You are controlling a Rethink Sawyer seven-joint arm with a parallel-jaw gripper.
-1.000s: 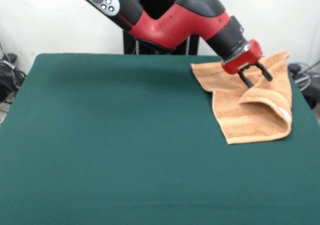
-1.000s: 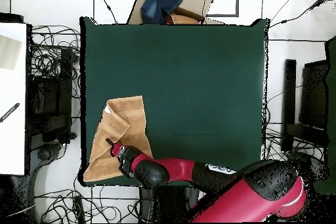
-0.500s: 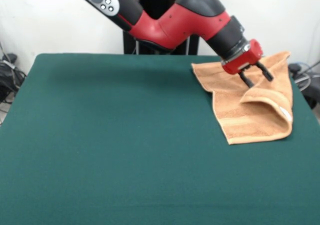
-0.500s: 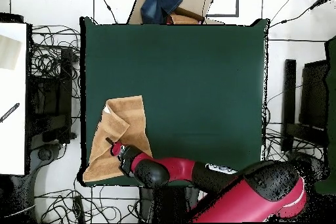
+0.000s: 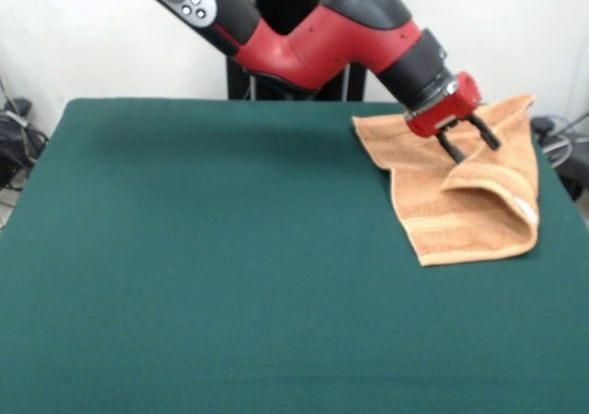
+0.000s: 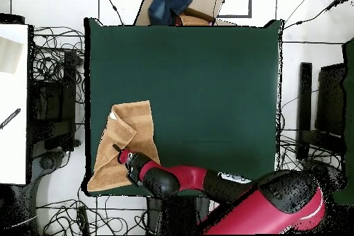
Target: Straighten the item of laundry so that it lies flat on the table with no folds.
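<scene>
The orange-tan towel [image 5: 460,213] lies at the table's far right corner in the front view, with its right side folded over into a raised ridge and a white label [image 5: 526,210] at the fold's edge. In the overhead view the towel [image 6: 136,119] sits at the table's lower left edge. My gripper [image 5: 471,147] hangs just over the towel's far part, beside the fold, open and empty. It also shows in the overhead view [image 6: 119,153]. The dark green table [image 5: 230,248] spreads wide to the left.
A cardboard box with a blue cloth [image 6: 178,1] stands beyond the table's [image 6: 207,81] top edge in the overhead view. Cables lie on the floor all around. A white surface [image 6: 14,102] is at the left. The towel's far corner reaches the table's edge.
My gripper has shifted very slightly over the towel. The towel has kept its shape and place.
</scene>
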